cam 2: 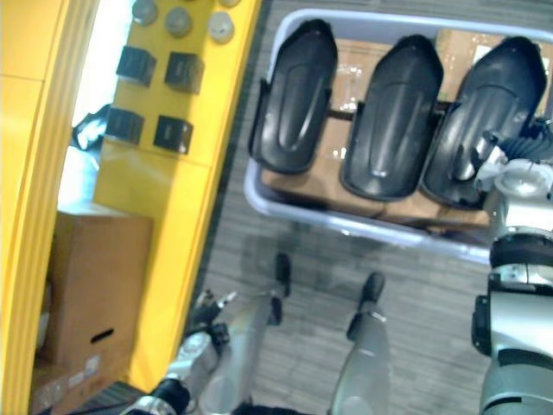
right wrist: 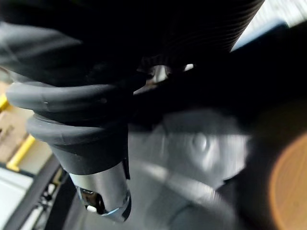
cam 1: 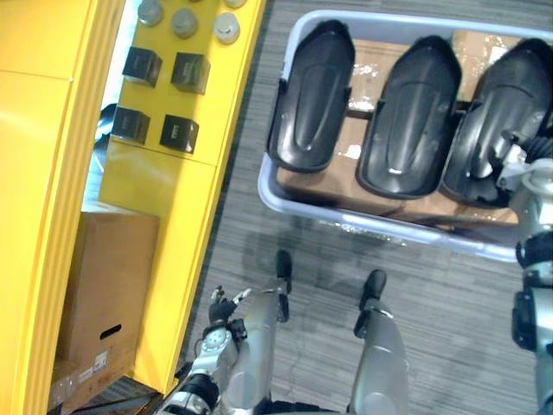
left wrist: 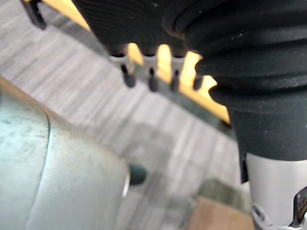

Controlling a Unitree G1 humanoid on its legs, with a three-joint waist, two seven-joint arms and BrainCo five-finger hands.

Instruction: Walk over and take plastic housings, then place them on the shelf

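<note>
Three black plastic housings stand side by side in a pale bin (cam 1: pixel 285 201) lined with cardboard: a left one (cam 1: pixel 311 95), a middle one (cam 1: pixel 410 117) and a right one (cam 1: pixel 497 104). My right hand (cam 1: pixel 517 162) is at the lower end of the right housing, at the bin's right side. In the right wrist view a dark glossy surface (right wrist: pixel 201 143) lies very close past the wrist cover. My left hand (cam 1: pixel 223 311) hangs low at my side near the yellow shelf, open and holding nothing, with its fingers (left wrist: pixel 128 76) straight over the grey floor.
A yellow shelf unit (cam 1: pixel 164 181) runs along the left, carrying small black boxes (cam 1: pixel 190 72) and grey round caps (cam 1: pixel 183 22). A brown cardboard box (cam 1: pixel 108 285) sits in its lower bay. Grey carpet (cam 1: pixel 432 294) lies between me and the bin.
</note>
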